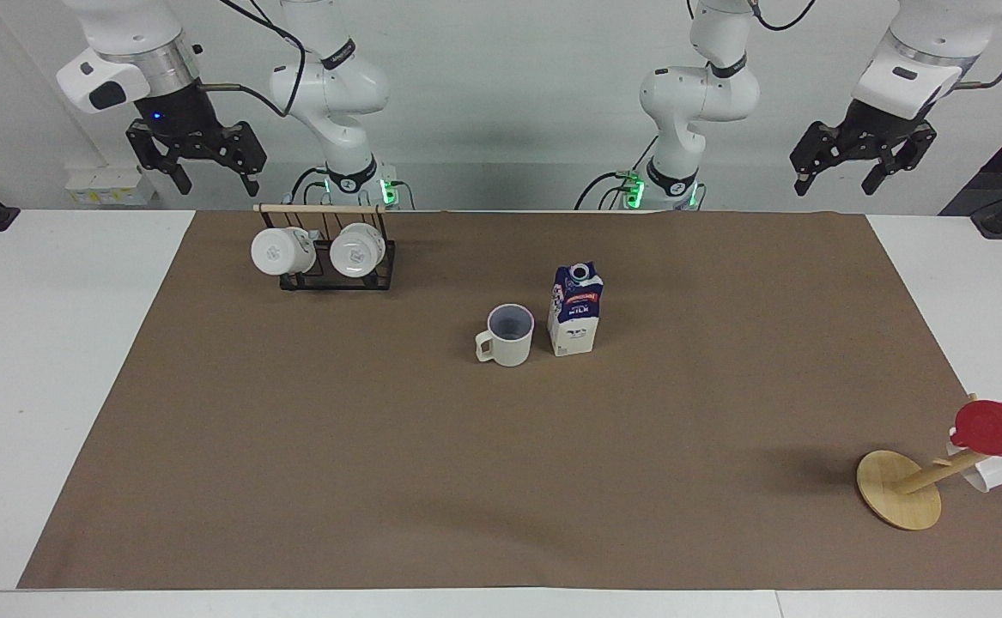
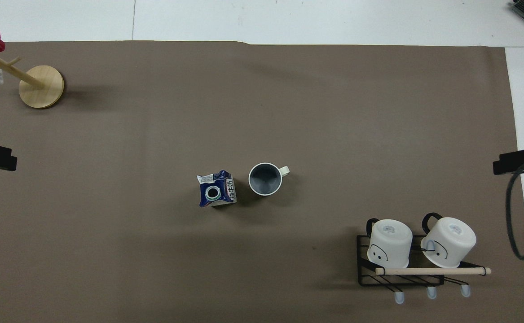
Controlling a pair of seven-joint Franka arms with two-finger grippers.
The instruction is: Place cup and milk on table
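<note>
Robotics lab: two table-mounted arms (image 1: 329, 94).

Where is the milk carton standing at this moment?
The milk carton stands upright near the middle of the brown mat, close beside the cup, on the cup's side toward the left arm's end of the table.

Cream cup (image 1: 510, 336) stands upright beside milk carton (image 1: 575, 310) on mat (image 1: 294, 446).

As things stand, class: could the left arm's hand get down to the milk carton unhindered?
Probably yes. The left hand hangs open and empty; the milk carton stands upright with only the cup beside it, toward the right arm.
</note>
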